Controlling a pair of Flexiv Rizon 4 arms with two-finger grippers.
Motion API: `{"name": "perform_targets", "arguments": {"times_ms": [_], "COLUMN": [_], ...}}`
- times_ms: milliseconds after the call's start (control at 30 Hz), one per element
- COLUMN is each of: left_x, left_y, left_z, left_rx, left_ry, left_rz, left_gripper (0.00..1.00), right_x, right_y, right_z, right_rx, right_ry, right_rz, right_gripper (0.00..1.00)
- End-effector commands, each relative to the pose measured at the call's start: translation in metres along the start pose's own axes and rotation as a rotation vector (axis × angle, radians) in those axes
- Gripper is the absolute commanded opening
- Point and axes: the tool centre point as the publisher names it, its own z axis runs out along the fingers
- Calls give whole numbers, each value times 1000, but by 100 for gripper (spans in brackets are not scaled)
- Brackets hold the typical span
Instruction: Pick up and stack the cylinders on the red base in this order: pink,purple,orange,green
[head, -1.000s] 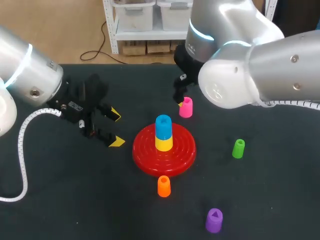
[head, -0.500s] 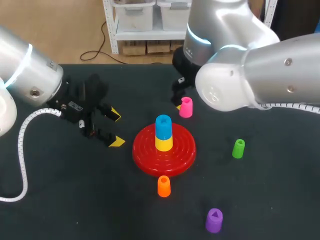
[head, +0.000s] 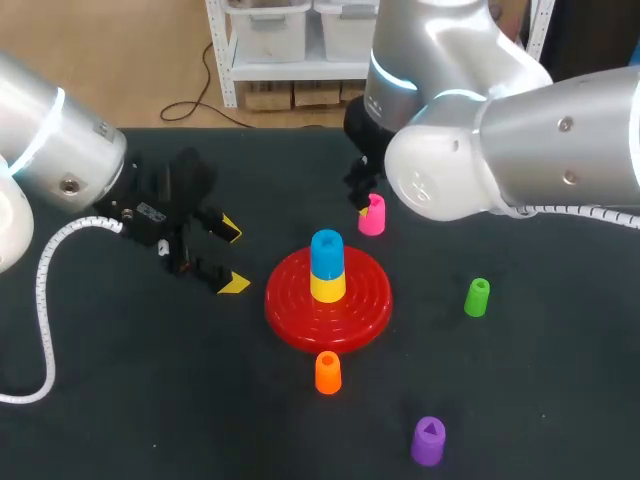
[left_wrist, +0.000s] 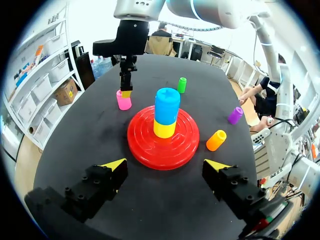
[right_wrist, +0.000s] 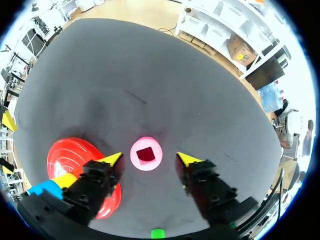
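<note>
The pink cylinder (head: 372, 215) stands upright behind the red base (head: 290, 305). My right gripper (head: 364, 203) hangs straight over it. In the right wrist view the pink cylinder (right_wrist: 146, 154) sits between the yellow fingertips (right_wrist: 112, 159) with a gap on each side, so the right gripper (right_wrist: 149, 158) is open. A blue cylinder (head: 326, 252) on a yellow one (head: 327, 288) occupies the base's centre. The orange cylinder (head: 327, 372), green cylinder (head: 477, 297) and purple cylinder (head: 428, 440) stand loose on the table. My left gripper (head: 232, 256) is open and empty, left of the base.
The dark table top (head: 520, 400) carries only these pieces. The orange cylinder is just in front of the base, the green one to its right, and the purple one near the front edge. My right arm's bulky body (head: 500, 140) hangs over the back right.
My right gripper has come down around the pink cylinder and its fingers have drawn closer together. The left arm and the cylinders have not moved.
</note>
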Motion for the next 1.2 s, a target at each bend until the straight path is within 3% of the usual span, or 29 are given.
{"name": "perform_targets", "arguments": {"times_ms": [33, 667, 767, 833, 867, 900, 1200], "left_x": [0, 0, 0, 0, 0, 0, 0], "left_y": [1, 1, 1, 1, 1, 1, 1], "left_z": [0, 0, 0, 0, 0, 0, 0], "left_rx": [1, 1, 1, 1, 1, 1, 1], "left_ry": [4, 4, 4, 4, 4, 4, 4], "left_rz": [-1, -1, -1, -1, -1, -1, -1], "left_gripper": [100, 100, 100, 100, 100, 100, 100], "right_x": [0, -4, -4, -4, -4, -4, -4], "right_y": [1, 2, 3, 3, 3, 3, 4], "right_z": [1, 6, 6, 5, 5, 5, -15], "right_rx": [-1, 0, -1, -2, -2, 0, -10], "right_ry": [1, 6, 6, 5, 4, 3, -2], "right_rz": [0, -3, -5, -6, -7, -7, -30], "right_gripper": [49, 41, 34, 16, 3, 0, 0]}}
